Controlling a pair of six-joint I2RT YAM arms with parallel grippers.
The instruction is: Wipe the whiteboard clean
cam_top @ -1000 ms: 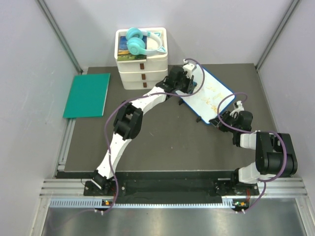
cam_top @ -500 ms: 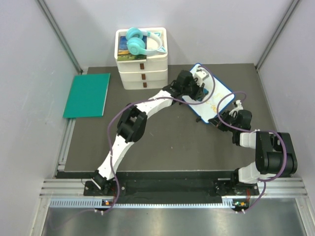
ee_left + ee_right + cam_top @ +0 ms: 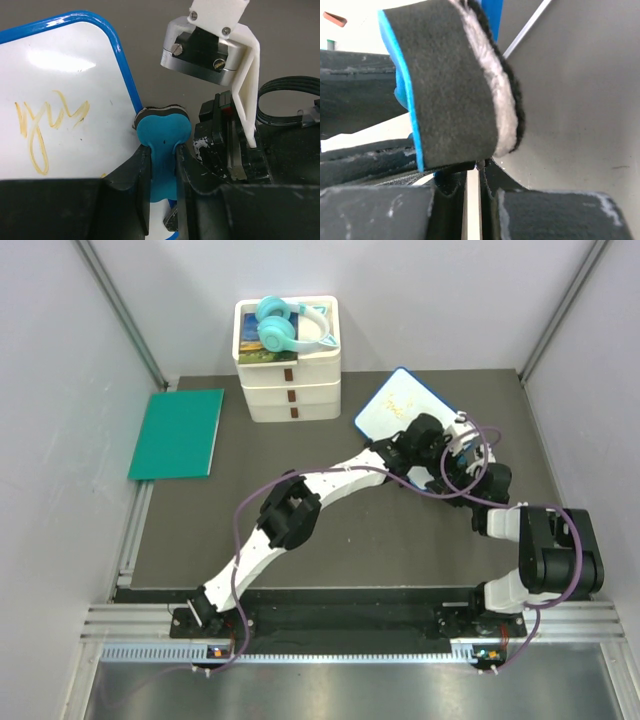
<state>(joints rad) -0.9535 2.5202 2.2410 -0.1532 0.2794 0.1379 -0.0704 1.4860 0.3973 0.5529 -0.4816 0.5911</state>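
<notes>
Whiteboard (image 3: 395, 405) edge clamped between the right jaws.

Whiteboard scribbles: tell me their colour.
Yellow-orange scribbles on the white, blue-framed whiteboard; clearest in the left wrist view.
</notes>
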